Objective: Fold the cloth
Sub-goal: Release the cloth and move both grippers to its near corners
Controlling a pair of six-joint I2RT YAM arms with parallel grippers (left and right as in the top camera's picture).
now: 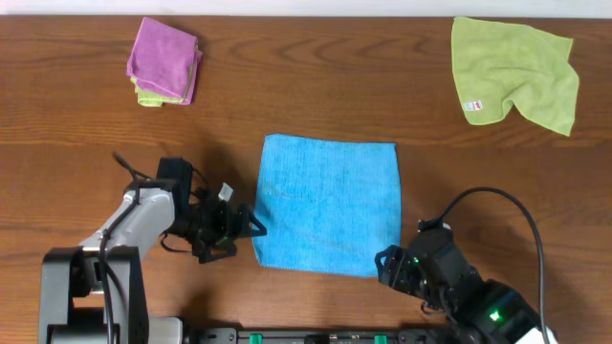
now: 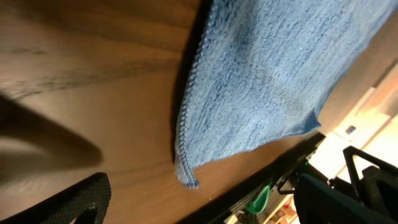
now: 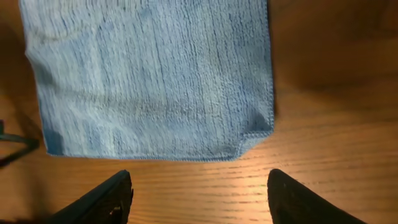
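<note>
The bright sky-blue, nearly square microfibre cloth [image 1: 330,203] lies spread flat in one layer on the brown wooden counter [image 1: 287,86], in the middle and towards the near side; its surface is soft and finely ribbed, with a stitched hem along the edges, and its near right corner curls up a little in the right wrist view [image 3: 149,74]. The left gripper [image 1: 256,222] lies low beside the cloth's left edge, close to the near left corner; its jaws are wide apart and hold nothing; whether the tips touch the hem I cannot tell; in the left wrist view the cloth [image 2: 261,81] is just ahead and both dark fingers show clearly. The right gripper [image 1: 392,263] stands at the near right corner; its jaws are also apart and empty; its two dark fingers [image 3: 109,199] are just short of the near hem, apart from it.
</note>
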